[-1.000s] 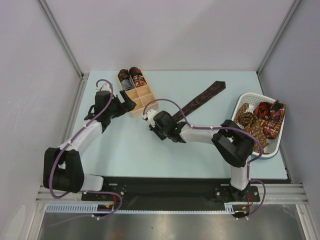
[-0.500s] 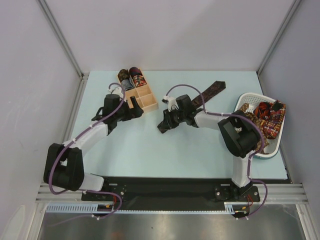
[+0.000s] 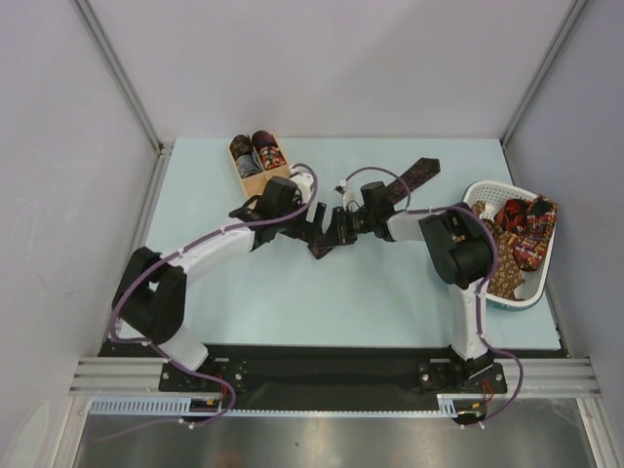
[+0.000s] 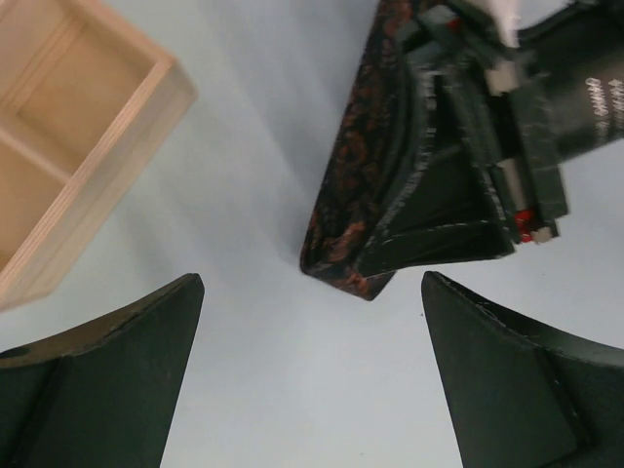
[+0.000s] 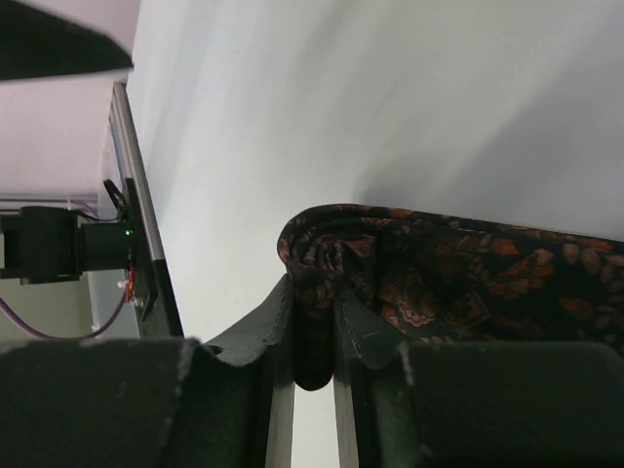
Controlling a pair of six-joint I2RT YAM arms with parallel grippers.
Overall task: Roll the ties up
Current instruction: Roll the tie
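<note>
Two grippers meet near the middle of the pale blue table, close to one end of a dark tie. This tie, maroon-brown with a small orange pattern, lies flat on the table. It runs at a slant from its far right end, which lies near the white basket, down toward the left and nearer the arms. The right gripper is at that nearer end. Its jaws are closed on a bunched fold of the fabric, and the right wrist view shows the cloth curling up and over between the two pads. The left gripper comes in from the left with its jaws spread wide and nothing between them. Its fingers are well above the tip of the tie without touching the cloth, just beside the right gripper. They do not rest on the table. To the far left of the grippers stands the wooden box, and the left arm crosses over its near right corner. Four rolled ties sit in its farthest compartments, and the compartments seen from the left wrist hold nothing. At the right edge of the table, the basket holds a heap of loose ties in red, gold and brown, well apart from the grippers.
</note>
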